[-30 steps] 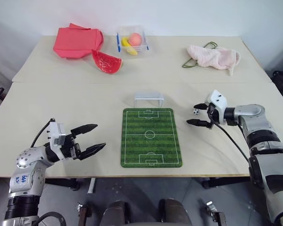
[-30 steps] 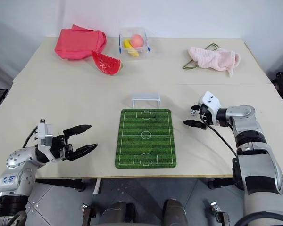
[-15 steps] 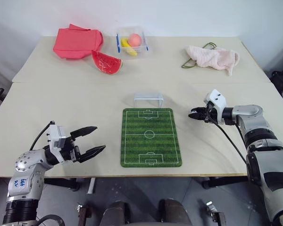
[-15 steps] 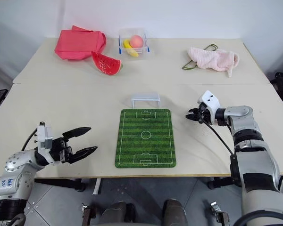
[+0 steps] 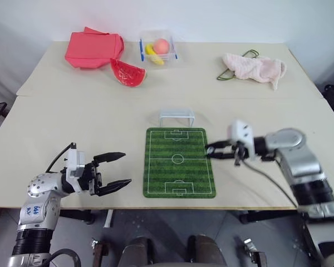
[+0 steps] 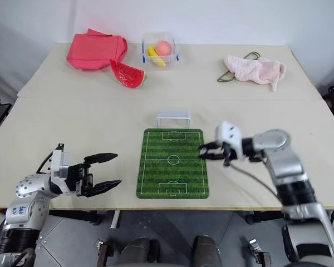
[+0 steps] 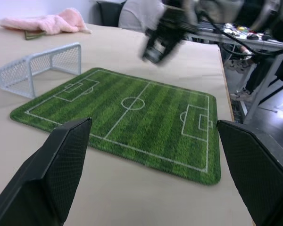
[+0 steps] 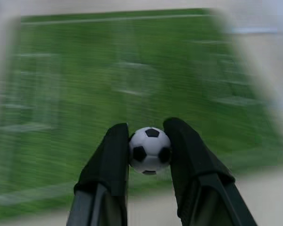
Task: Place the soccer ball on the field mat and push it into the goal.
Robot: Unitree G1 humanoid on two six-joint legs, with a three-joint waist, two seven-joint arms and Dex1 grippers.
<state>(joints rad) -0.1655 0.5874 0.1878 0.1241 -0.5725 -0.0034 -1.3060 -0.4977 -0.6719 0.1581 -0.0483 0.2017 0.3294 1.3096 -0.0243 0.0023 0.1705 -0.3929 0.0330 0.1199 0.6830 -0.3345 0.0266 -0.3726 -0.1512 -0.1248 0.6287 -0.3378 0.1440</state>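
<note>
- Black-and-white, the soccer ball (image 8: 150,150) sits pinched between the two fingers of the right claw (image 5: 209,151), which are closed on it from both sides.
- That claw hangs at the right edge of the field mat (image 5: 178,162), about level with the centre line, its tips pointing toward the robot's left across the turf.
- The ball is carried above the mat, not lying on it; in the right wrist view the green pitch spreads out beyond the fingertips (image 8: 117,141).
- The goal (image 5: 176,117) stands just past the far end of the mat, further away than the right claw and to its left, well apart from the ball.
- The left claw (image 5: 121,169) is spread wide with nothing in it, hovering over the near edge of the table (image 5: 72,122) to the left of the mat, its fingers aimed toward the pitch.
- Far beyond both claws, along the back of the table: a red cloth (image 5: 93,48), a watermelon slice (image 5: 127,73), a clear box (image 5: 158,47) with fruit in it, and a pink towel (image 5: 254,67).
</note>
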